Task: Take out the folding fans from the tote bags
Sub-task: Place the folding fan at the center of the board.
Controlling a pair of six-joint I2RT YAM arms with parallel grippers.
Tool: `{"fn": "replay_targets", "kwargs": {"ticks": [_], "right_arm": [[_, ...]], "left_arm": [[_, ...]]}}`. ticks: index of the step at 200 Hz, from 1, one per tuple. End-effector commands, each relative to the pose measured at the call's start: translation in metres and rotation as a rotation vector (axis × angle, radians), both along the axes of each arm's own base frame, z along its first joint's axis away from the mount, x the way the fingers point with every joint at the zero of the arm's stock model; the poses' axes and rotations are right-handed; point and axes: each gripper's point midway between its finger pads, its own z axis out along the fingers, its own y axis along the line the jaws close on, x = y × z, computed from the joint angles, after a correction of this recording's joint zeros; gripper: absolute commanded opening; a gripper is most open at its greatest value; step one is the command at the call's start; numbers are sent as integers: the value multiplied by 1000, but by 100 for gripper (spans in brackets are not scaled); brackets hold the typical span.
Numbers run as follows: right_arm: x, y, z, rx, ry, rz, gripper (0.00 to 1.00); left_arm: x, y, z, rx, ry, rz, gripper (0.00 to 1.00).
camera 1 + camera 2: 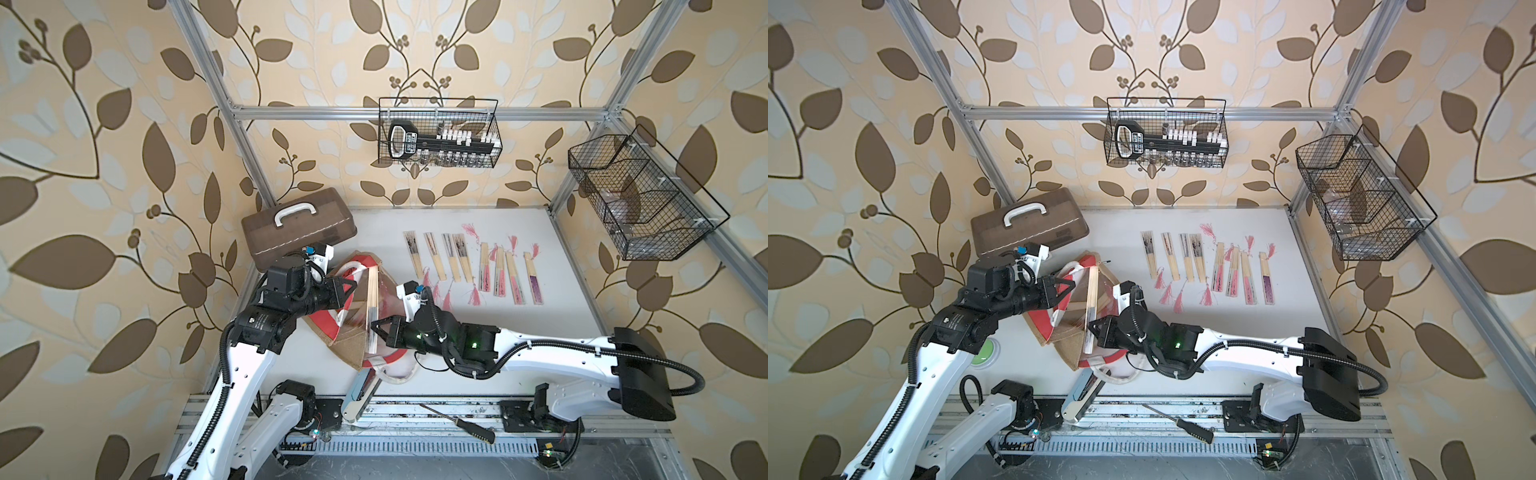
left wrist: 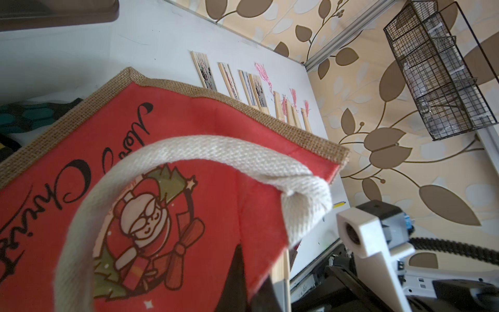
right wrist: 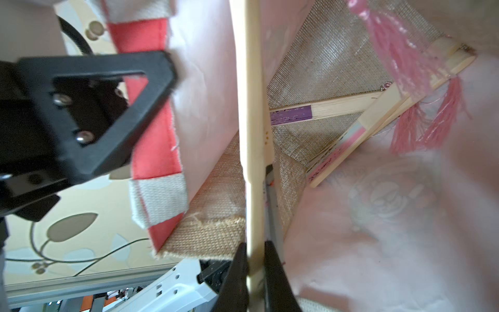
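1. Right gripper (image 3: 255, 259) is clamped on a slim closed folding fan of pale bamboo (image 3: 251, 108), near the end closer to the robot, with its jaws across the fan's width.
2. Left gripper (image 1: 351, 286) is pinched together on the rim of the brown jute tote bag with red-and-white panels (image 1: 347, 347), propping its mouth open.
3. In both top views the held fan's long axis runs front to back over the bag's mouth. I judge it should come out lengthwise, then swing toward the right arm's side.
4. Deeper inside lie a purple-papered fan (image 3: 291, 114) and a pink-papered fan (image 3: 340, 151), beyond the held one.
5. Fans already out (image 1: 462, 257) lie in a row on the white table (image 1: 519, 316), nearer the right arm.
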Motion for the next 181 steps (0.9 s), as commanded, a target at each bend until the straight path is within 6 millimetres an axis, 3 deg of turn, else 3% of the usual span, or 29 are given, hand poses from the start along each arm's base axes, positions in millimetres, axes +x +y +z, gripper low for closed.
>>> {"fn": "replay_targets", "kwargs": {"ticks": [1,87,137,181], "right_arm": [[-7,-9,4,-20,9,26,13],[-31,-20,-7,-58,-22,131,13],[-50,-23,16,-55,-114,214,13],[-60,-40,48,-3,-169,230,13]], "left_arm": [[7,6,28,23,-105,20,0],[6,9,28,28,-118,38,0],[6,11,23,34,-114,49,0],[7,11,24,36,-119,53,0]]}}
